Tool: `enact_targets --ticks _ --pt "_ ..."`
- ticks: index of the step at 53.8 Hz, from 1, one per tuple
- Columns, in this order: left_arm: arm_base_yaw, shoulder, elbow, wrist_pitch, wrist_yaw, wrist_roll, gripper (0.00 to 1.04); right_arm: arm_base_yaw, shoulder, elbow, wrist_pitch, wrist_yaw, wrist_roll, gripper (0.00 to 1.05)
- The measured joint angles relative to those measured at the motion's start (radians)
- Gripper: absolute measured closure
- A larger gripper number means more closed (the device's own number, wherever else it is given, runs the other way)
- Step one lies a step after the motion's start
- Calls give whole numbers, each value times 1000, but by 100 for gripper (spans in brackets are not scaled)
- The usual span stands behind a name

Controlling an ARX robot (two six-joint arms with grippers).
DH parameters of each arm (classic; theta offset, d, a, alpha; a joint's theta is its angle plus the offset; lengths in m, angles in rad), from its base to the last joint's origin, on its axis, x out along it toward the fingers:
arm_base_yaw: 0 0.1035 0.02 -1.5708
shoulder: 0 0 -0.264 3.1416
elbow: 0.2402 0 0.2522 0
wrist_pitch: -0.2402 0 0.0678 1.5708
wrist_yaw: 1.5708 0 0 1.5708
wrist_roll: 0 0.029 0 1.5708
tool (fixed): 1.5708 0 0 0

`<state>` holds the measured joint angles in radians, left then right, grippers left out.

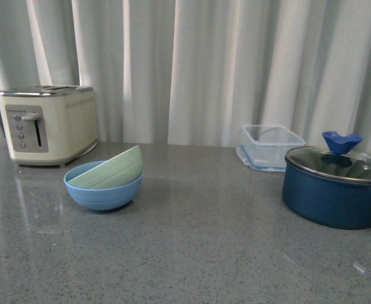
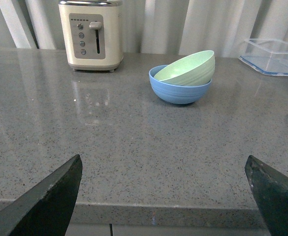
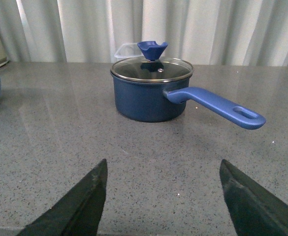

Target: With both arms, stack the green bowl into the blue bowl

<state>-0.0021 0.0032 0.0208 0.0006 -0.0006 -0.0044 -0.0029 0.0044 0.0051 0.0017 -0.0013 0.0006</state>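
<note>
1. The green bowl (image 1: 111, 170) sits tilted inside the blue bowl (image 1: 103, 190), hiding its interior.
2. My left gripper (image 2: 166, 196) is spread wide, finger bases cropped.
3. My right gripper (image 3: 163, 201) likewise gapes; the bowls are cut off at the frame edge.

the light is soft, even and rather cool in all three views, with a grey-blue cast and no hard shadows. the curtain (image 1: 236, 63) is the brightest area, its folds showing as pale and darker stripes. the grey counter (image 1: 191, 253) is glossy: it carries a blurred reflection of the toaster (image 1: 49, 125) and a faint sheen beside the blue bowl (image 1: 103, 193), which casts only a weak shadow under its base. the glass lid (image 1: 337, 163) of the pot shows dull reflections. in the wrist views the dark fingers (image 2: 45, 201) at the near edge are underexposed and slightly soft. the front view is a little grainy.
</note>
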Motion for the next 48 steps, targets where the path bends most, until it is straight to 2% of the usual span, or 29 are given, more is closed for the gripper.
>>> enact_targets --ticks 6,9,12,48 --pt "0 0 0 0 0 0 7 0 0 0 0 0 0 14" --pt "0 0 0 0 0 0 7 0 0 0 0 0 1 8" --pt "0 0 0 0 0 0 7 0 0 0 0 0 0 11" --pt "0 0 0 0 1 0 7 0 0 0 -1 1 0 10"
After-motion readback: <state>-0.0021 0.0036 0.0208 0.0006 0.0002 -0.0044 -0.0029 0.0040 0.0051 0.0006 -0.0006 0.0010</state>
